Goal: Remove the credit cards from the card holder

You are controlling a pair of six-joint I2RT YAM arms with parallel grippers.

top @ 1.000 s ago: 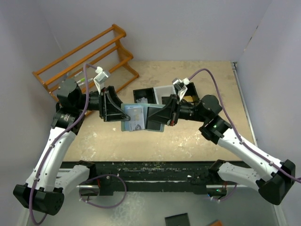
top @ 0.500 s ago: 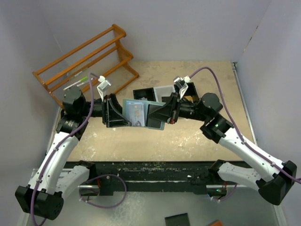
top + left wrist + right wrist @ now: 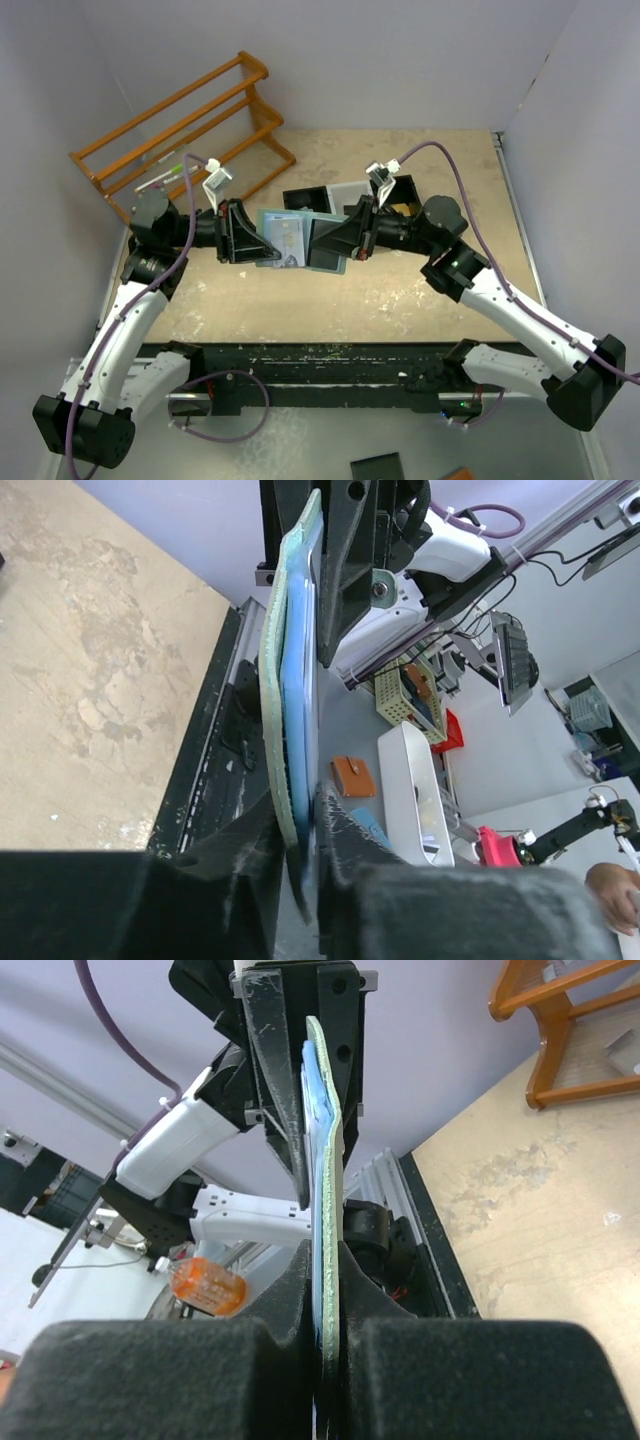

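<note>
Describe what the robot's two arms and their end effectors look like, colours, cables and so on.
Both arms match: the left arm and right arm have smooth white link shells with black rounded joints and bases. The left end effector and right end effector are black wedges with matt, rough fingers. A purple cable loops along each, and a white bracket sits at each wrist.

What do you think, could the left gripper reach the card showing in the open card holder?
Probably not: the left gripper and right gripper are both shut on the card holder, holding it open midair, so neither is free for the card.
</note>
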